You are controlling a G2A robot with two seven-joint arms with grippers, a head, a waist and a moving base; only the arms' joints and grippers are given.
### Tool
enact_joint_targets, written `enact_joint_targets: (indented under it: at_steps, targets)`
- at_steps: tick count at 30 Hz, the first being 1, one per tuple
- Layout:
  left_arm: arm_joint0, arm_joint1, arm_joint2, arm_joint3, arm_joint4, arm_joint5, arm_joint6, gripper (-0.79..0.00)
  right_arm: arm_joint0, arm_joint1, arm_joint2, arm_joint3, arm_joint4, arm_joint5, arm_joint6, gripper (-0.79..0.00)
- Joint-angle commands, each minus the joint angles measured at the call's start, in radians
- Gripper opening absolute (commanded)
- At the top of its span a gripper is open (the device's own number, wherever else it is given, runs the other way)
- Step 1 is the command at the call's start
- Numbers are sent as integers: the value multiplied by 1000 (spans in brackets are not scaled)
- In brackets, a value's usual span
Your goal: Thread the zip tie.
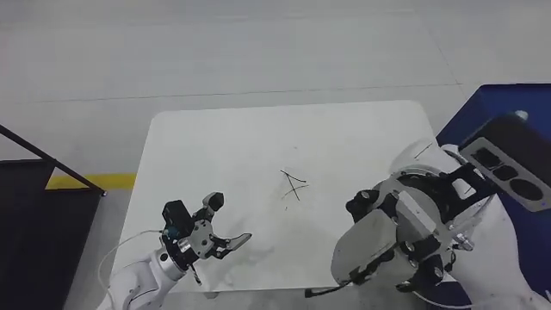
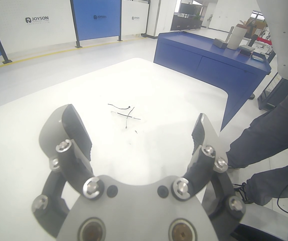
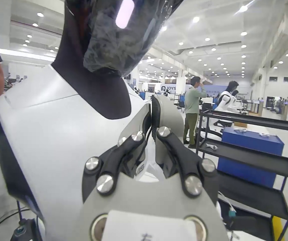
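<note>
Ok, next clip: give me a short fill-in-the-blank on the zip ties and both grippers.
1. The black zip ties lie ___ over each other near the middle of the white table.
2. The left gripper hangs over the table's near edge with its jaws ___.
3. The right gripper has its jaws ___, with a black zip tie between them.
4. Of the two grippers, ___ touches a zip tie.

Missing words: crossed; open; shut; the right one.

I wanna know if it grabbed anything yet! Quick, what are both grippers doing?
Left grey metal gripper: open, holding nothing.
Right grey metal gripper: shut on a black zip tie.
</note>
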Motion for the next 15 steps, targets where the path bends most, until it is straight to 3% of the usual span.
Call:
enact_joint_targets:
  at_steps: [1,7,9,15]
  targets:
    - [0,0,0,0,0,0,0,0,0,0,0,0,11,0,2,-785]
    - [0,0,0,0,0,0,0,0,-8,-5,12,-19,-9,47,-66,-785]
    - [0,0,0,0,0,0,0,0,34,-6,49,-39,-182,5,-16,-785]
    - [0,0,0,0,0,0,0,0,112,-29,57,-51,-369,-61,-120,-785]
